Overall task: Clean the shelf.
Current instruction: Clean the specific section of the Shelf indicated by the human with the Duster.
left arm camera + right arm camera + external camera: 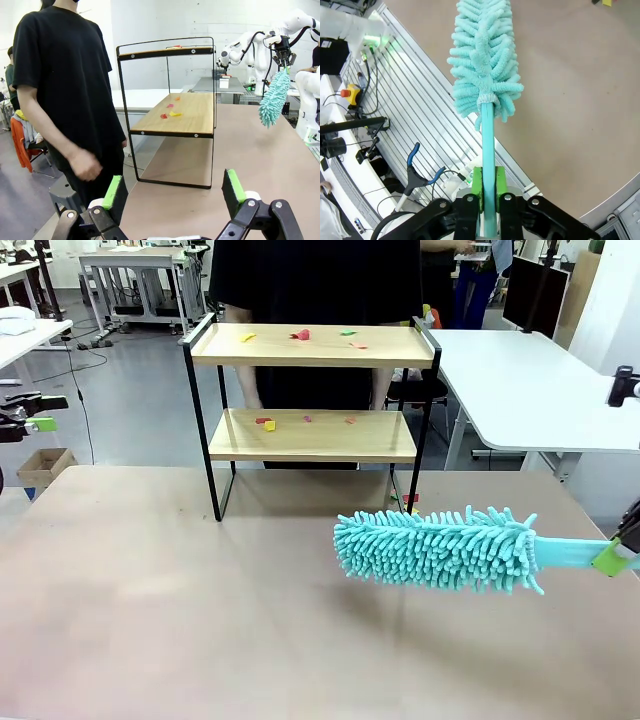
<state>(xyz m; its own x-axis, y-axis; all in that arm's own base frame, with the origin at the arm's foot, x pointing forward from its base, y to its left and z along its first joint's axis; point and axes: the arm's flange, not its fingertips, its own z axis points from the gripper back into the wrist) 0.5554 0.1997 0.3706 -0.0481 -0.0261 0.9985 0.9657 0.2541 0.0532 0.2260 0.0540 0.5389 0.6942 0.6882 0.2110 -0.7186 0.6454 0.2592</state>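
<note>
Right gripper (489,182) clamps the fluffy teal microfibre duster's (440,548) handle, left gripper (173,184) gapes empty; a hard sweep could shove the light two-tier wood-and-black-frame shelf (310,358) off the far edge.

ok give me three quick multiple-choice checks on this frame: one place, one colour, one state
1. Where do the coloured scraps lie on the shelf?
A. top board only
B. both boards
C. lower board only

2. What colour is the duster?
A. teal
B. pink
C. white

3. How is the left pincer?
A. shut on the duster
B. shut on a scrap
C. open, holding nothing

Answers:
1 B: the front view shows scraps on the top board and on the lower board.
2 A: its fluffy head and its handle are both teal.
3 C: its jaws stand wide apart with nothing between them; it is the right pincer that grips the duster's handle.
</note>
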